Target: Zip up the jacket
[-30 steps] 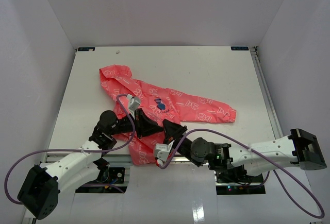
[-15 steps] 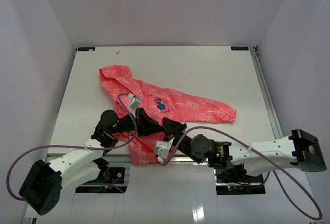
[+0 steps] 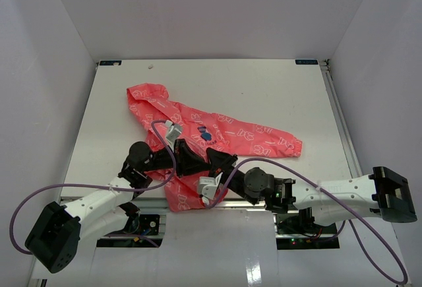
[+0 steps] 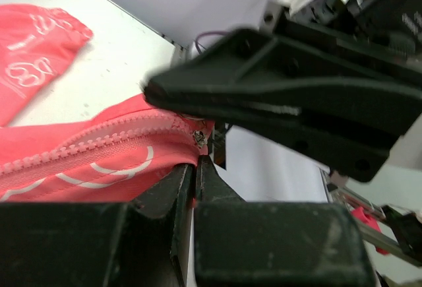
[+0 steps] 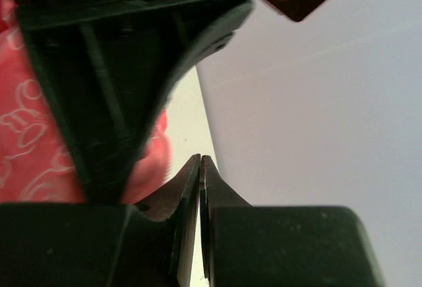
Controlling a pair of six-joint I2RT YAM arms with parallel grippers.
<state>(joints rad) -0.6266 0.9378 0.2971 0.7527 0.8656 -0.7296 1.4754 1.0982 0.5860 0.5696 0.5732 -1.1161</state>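
jacket [image 3: 198, 128]: table [image 3: 277, 89] left of centre, hem at near edge | thin, soft, light: pinch hem beside zipper [image 4: 86, 145], hold taut | left gripper [image 4: 196, 168] jaws clamp hem | right gripper [image 5: 200, 168] jaws closed, load unclear

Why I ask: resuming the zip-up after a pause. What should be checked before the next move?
1. Left end effector shut on the jacket beside the zipper: ok.
2. Zipper slider visible beside that grip: ok.
3. Right end effector gripping the slider's pull: cannot tell; jaws shut, nothing seen between them.
4. Zipper teeth lying straight: ok in the left wrist view.
5. Purple cable off the fabric: cannot tell; it loops across the jacket in the top view.
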